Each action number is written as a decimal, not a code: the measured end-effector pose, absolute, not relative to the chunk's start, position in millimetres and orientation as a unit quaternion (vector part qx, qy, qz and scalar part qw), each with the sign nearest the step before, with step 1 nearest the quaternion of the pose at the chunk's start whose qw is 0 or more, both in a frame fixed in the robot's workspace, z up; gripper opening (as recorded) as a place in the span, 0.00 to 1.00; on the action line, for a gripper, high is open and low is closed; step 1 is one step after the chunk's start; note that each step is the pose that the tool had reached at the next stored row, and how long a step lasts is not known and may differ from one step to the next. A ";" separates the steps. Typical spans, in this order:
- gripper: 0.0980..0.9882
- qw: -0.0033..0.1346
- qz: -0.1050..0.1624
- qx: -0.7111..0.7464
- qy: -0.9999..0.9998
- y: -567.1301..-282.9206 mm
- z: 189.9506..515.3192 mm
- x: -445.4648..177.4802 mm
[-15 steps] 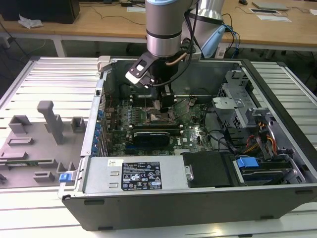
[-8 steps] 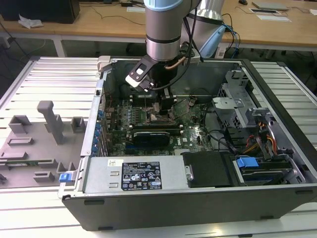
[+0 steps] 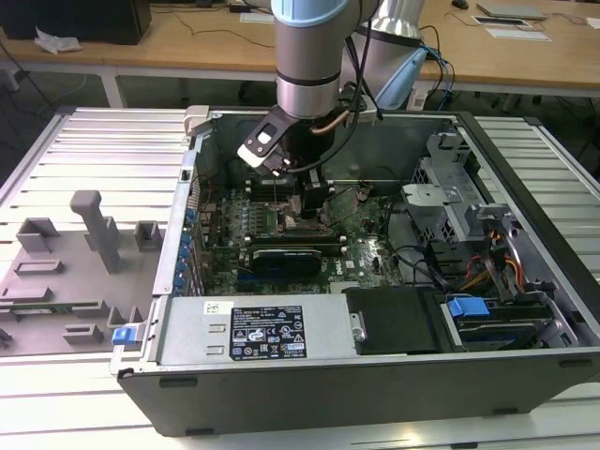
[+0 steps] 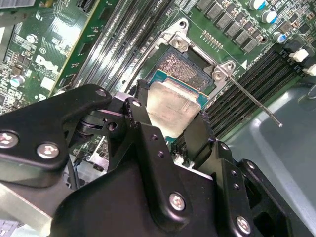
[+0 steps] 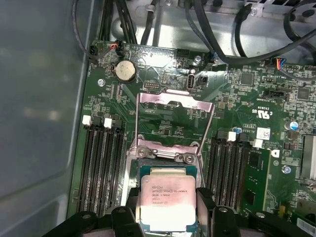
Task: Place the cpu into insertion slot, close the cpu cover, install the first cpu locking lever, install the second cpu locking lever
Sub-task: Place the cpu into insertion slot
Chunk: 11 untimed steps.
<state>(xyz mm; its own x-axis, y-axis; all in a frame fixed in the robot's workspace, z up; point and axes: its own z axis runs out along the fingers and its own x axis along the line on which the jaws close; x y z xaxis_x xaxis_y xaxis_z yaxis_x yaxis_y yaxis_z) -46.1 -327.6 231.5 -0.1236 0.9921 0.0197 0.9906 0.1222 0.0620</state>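
1. Currently my gripper (image 4: 173, 127) is closed to chip width on the cpu (image 4: 170, 103). Its fingers (image 5: 205, 197) press two opposite edges, and the chip sits over the insertion slot (image 4: 181, 63), with part of the contact field bare beyond it.
2. My main worry is skew. In the second wrist view the chip looks offset and slightly tilted against the socket frame, so a corner could land on the contacts and bend them.
3. The cpu cover (image 5: 173, 98) stands swung open behind the slot, and a thin locking lever (image 4: 252, 101) sticks out alongside. A sideways slip could knock either one.
4. The chip and gripper hide the near part of the socket in both wrist views. I cannot tell whether the chip is touching the slot or hovering above it, and I cannot make out any alignment notches.
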 end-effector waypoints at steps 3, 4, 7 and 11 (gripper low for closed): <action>0.50 0.014 0.029 0.675 0.737 -327.5 227.5 -46.3; 0.50 0.014 0.029 0.678 0.735 -327.6 226.0 -46.3; 0.50 0.014 0.029 0.681 0.731 -327.3 222.6 -46.7; 0.50 0.014 0.029 0.681 0.731 -326.8 219.1 -48.0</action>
